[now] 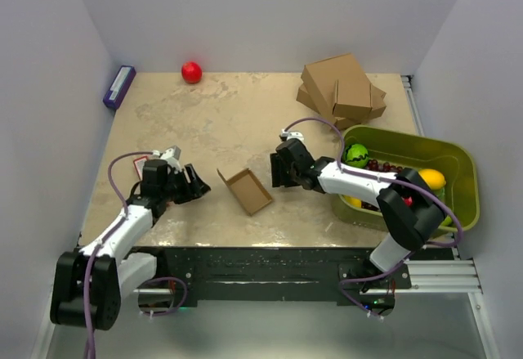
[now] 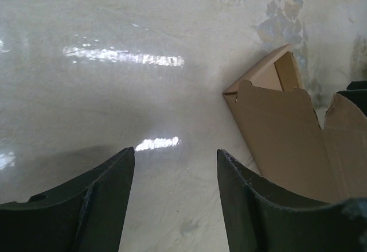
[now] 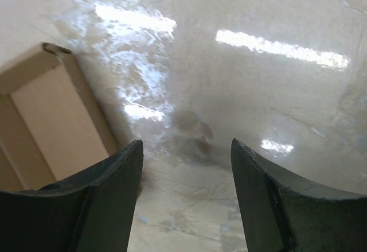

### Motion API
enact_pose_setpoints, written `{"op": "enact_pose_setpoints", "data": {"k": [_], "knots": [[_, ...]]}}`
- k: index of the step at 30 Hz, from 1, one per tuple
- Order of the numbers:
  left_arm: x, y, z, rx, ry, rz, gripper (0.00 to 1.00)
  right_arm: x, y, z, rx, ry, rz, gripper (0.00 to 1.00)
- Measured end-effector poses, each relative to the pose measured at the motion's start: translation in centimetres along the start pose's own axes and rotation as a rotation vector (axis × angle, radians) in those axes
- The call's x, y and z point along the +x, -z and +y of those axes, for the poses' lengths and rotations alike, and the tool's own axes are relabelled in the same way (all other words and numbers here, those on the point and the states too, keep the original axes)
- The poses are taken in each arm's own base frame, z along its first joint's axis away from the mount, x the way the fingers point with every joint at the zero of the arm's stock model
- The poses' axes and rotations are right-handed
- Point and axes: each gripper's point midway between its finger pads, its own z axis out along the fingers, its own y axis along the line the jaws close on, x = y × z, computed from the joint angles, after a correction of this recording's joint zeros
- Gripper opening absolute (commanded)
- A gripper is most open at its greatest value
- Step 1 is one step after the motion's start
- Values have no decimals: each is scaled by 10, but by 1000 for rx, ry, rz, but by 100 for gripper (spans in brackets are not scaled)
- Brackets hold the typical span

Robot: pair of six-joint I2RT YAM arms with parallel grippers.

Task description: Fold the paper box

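The paper box [image 1: 245, 190] is a small brown cardboard piece, partly folded, lying on the table between the two arms. It shows at the right of the left wrist view [image 2: 287, 126] and at the left of the right wrist view [image 3: 46, 120]. My left gripper [image 1: 198, 185] is open and empty just left of the box, not touching it. My right gripper [image 1: 276, 171] is open and empty just right of the box, over bare table. In both wrist views, only tabletop shows between the open fingers.
A stack of bigger brown cardboard boxes [image 1: 341, 89] sits at the back right. A green bin [image 1: 458, 163] holding fruit stands at the right. A red ball [image 1: 191, 72] and a purple box [image 1: 119, 86] lie at the back left.
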Motion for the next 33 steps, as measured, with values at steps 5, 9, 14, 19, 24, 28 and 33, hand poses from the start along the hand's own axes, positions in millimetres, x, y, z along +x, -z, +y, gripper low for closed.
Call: {"op": "enact_pose_setpoints", "data": {"k": [5, 9, 14, 19, 24, 28, 33], "knots": [[15, -25, -16, 33, -62, 70, 63, 13, -1, -10, 25, 20, 27, 64], [13, -44, -21, 48, -77, 81, 63, 20, -1, -4, 9, 38, 33, 64], [0, -60, -27, 79, -92, 47, 60, 35, 3, 15, -25, 88, 44, 64], [-1, -74, -43, 139, -125, 37, 59, 55, 5, 23, -42, 126, 71, 64], [2, -88, -65, 207, -160, 52, 59, 67, 10, 33, -84, 132, 78, 64], [4, -100, -90, 267, -187, 74, 59, 72, 18, 46, -151, 125, 64, 68], [1, -106, -111, 340, -206, 77, 65, 63, 25, 58, -207, 107, 17, 76]]}}
